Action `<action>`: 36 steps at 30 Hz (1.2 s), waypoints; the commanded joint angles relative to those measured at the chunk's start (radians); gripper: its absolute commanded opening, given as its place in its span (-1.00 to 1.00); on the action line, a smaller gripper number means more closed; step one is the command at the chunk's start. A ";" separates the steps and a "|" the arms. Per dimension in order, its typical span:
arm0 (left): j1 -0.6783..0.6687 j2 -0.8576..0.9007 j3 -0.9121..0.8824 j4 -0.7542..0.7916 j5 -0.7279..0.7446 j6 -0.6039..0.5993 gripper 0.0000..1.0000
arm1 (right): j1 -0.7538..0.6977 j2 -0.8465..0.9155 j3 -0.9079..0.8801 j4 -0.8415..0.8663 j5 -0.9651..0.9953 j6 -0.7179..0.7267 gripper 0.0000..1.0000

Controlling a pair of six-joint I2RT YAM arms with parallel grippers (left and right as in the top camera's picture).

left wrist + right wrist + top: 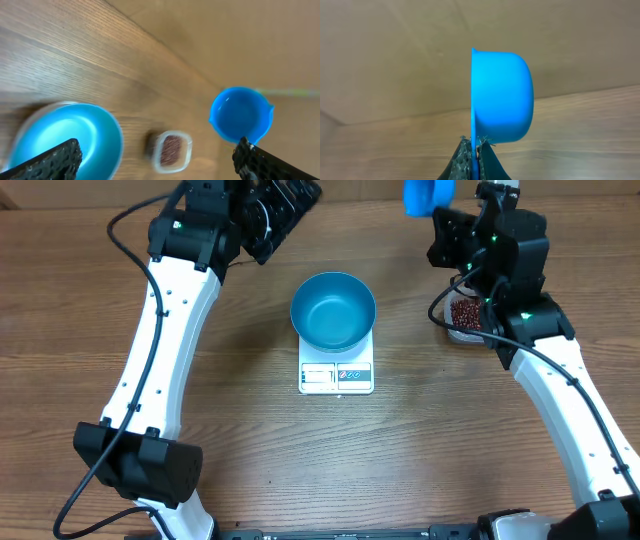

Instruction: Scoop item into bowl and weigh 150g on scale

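Sitting at the middle of the wooden table (400, 470), the white scale (336, 376) has its display and buttons along the near edge. The blue bowl (333, 310) stands on its platform and covers the far part of it. To the right of the scale and a little farther back, apart from it, is a clear plastic tub (462, 332). The red-brown beans (466, 313) lie inside the tub, and in the overhead view the right arm partly covers them. The left wrist view shows the same tub between the bowl and the scoop, with the beans as a dark patch in it.

At the far right, beyond the tub, the right gripper (475, 152) is clenched on the thin handle of a small blue scoop (500, 95). The scoop is held up off the table on its edge, and its open mouth faces left toward the other arm.

At the far left, up off the table, the left gripper (288, 218) has its fingers (50, 162) spread wide with nothing between them, and it points across at the bowl, tub and scoop
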State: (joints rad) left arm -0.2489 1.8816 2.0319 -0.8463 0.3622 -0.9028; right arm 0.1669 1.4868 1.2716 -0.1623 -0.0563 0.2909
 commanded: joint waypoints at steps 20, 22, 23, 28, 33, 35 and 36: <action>-0.006 -0.019 0.018 -0.376 -0.373 0.679 -0.55 | -0.001 -0.120 0.151 -0.356 0.416 -0.140 -0.93; -0.006 -0.019 0.018 -0.396 -0.373 0.679 -0.92 | -0.004 -0.120 0.151 -0.375 0.415 -0.140 -0.93; -0.006 -0.019 0.018 -0.401 -0.373 0.679 -0.92 | -0.007 -0.120 0.151 -0.383 0.416 -0.140 -0.93; -0.027 -0.019 0.018 -0.393 -0.380 0.784 -0.91 | -0.046 -0.120 0.151 -0.438 0.413 -0.117 -0.93; -0.112 -0.019 0.019 -0.391 -0.469 0.855 -0.91 | -0.082 -0.120 0.151 -0.464 0.351 -0.100 -0.93; -0.162 -0.019 0.019 -0.381 -0.502 0.898 -0.91 | -0.102 -0.120 0.151 -0.464 0.324 -0.075 -0.93; -0.185 -0.019 0.019 -0.377 -0.510 0.921 -0.92 | -0.113 -0.120 0.151 -0.463 0.306 -0.074 -0.93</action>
State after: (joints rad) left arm -0.3576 1.8816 2.0335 -1.2343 -0.0734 -0.0914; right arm 0.0860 1.3903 1.3884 -0.6304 0.3046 0.1848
